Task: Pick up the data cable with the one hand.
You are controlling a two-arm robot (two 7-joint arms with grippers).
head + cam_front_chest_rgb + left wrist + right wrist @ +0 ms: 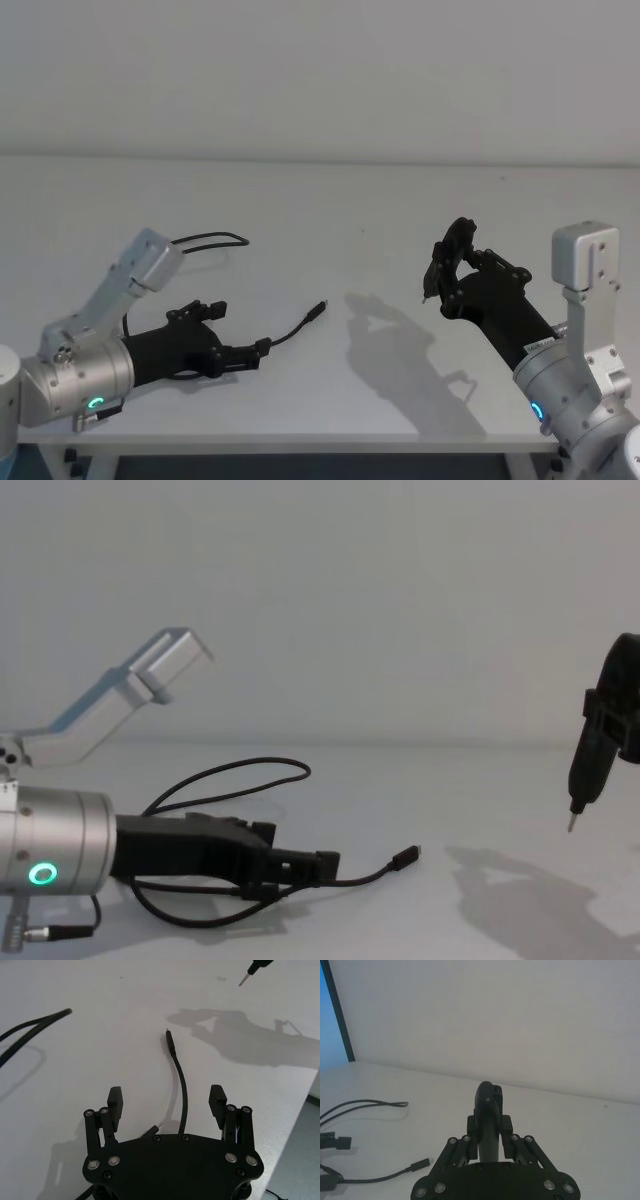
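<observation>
Cable (180, 1085), one, between left pincer's (166, 1092) spread fingers (114, 1105); right pincer's (489, 1124) dark pointed tool (487, 1095), one.

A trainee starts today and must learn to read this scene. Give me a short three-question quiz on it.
1. True or false: the left pincer is shut on the cable.
2. Choose one: the right pincer holds A) nothing, B) a dark pointed tool, C) a plug of the cable.
3. Fill in: the pincer raised above the table is the ____ one.
Key: 1 false: it is open, with the cable running between its fingers. 2 B. 3 right.
</observation>
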